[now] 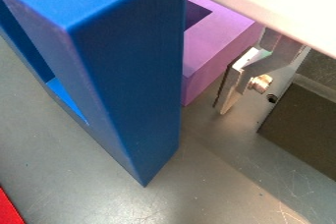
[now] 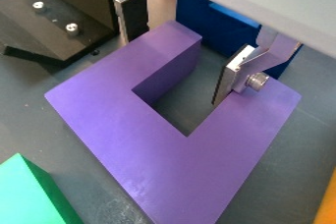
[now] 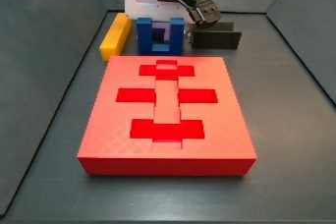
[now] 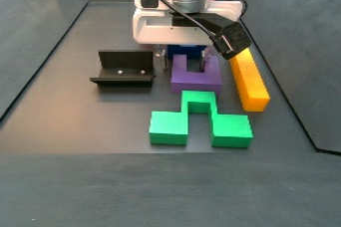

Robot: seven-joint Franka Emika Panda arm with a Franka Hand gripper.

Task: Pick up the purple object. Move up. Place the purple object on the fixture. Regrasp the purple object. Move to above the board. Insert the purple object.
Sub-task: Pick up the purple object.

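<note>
The purple object (image 2: 118,120) is a U-shaped block lying flat on the grey floor; it also shows in a wrist view (image 1: 217,51) and in a side view (image 4: 196,73). My gripper (image 2: 179,66) is low over it and open. One prong lies between the fingers: one finger (image 2: 132,22) is outside the prong, the other (image 2: 239,76) is in the notch. Neither pad clearly touches it. The black fixture (image 4: 123,69) stands beside the purple object, apart from it. The red board (image 3: 168,120) lies nearer the front. In that side view the purple object is partly hidden behind the blue block.
A tall blue block (image 1: 118,71) stands right next to the purple object, close to my gripper. A green U-shaped piece (image 4: 200,119) lies just before the purple object. A long yellow bar (image 4: 248,80) lies on its far side from the fixture. Dark walls ring the floor.
</note>
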